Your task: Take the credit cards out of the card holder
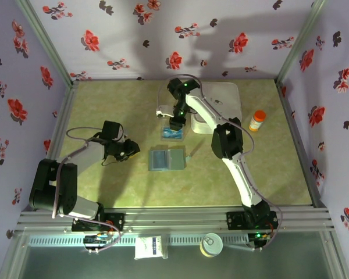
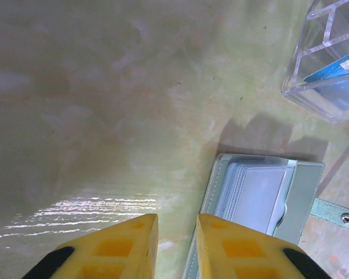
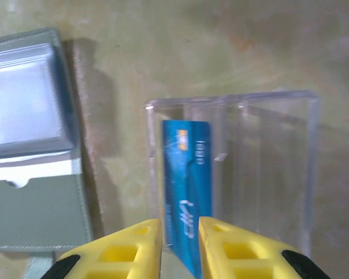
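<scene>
On the table [image 1: 104, 192] the card holder [image 1: 167, 158] lies open, and I can't tell whether its pale sleeves still hold cards. One blue credit card [image 3: 186, 174] already leans in the clear box [image 3: 267, 163] just beyond it. My right gripper [image 3: 179, 229] hangs over that card with its fingers nearly together, grip unclear, while my left gripper [image 2: 177, 224], near-closed and empty, waits beside the holder.
</scene>
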Motion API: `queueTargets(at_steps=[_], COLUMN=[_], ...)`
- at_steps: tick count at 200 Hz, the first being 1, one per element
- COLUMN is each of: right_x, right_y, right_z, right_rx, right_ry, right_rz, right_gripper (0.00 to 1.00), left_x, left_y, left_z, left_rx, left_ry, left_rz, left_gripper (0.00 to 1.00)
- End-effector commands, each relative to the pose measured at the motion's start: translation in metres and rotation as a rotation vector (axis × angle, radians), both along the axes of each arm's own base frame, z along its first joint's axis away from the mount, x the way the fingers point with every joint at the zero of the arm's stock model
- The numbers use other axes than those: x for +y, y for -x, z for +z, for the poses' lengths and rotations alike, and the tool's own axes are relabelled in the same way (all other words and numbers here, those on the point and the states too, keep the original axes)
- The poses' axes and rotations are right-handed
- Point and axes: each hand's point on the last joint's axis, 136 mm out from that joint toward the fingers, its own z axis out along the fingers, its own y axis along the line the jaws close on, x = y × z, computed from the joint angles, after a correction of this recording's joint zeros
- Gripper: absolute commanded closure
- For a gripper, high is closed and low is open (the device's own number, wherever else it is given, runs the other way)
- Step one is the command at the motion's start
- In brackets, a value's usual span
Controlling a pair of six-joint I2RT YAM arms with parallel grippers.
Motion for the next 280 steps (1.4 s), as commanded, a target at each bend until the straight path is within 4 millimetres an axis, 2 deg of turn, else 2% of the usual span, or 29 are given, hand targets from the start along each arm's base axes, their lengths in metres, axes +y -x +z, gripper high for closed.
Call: queueTargets(at_steps=[1,24,48,88,134,170,205,240,280], right_x=[-0.002,0.000,0.001,0.005,0.017,0.025,0.025,0.016,0.019], right_y=[-0.026,-0.032,-0.028,-0.022,-0.015,-0.010,0.002,0.027,0.068], right_z=[0.032,0.035,0.028,0.012,0.024,0.041,0.059,0.057,0.037], right_rx=[-0.148,-0.186,-0.182,-0.162,-0.165,-0.183,-0.159,-0.040,0.168], right_ry=[-0.014,-0.027,-0.014,0.005,-0.021,-0.084,-0.196,-0.275,-0.355], right_rz=[-0.086,-0.111,-0.109,-0.115,-0.220,-0.442,-0.752,-1.022,-1.176], right_gripper=[0.79,0.87,0.98,1.00,1.00,0.96,0.89,0.89,0.90], left_x=[0.001,0.001,0.001,-0.001,-0.009,-0.022,-0.037,-0.051,-0.059], left_y=[-0.005,-0.007,-0.005,-0.003,-0.005,-0.007,-0.002,0.007,0.017], left_z=[0.005,0.005,0.003,-0.001,0.000,0.003,0.001,-0.005,-0.010], left_rx=[-0.007,-0.009,-0.005,-0.001,-0.004,-0.017,-0.013,0.008,0.020], left_ry=[0.002,0.007,0.008,0.021,0.046,0.059,0.064,0.058,0.046], left_rz=[0.013,0.011,0.011,0.015,0.003,-0.020,-0.054,-0.095,-0.121], left_gripper=[0.76,0.76,0.76,0.76,0.76,0.76,0.76,0.77,0.79])
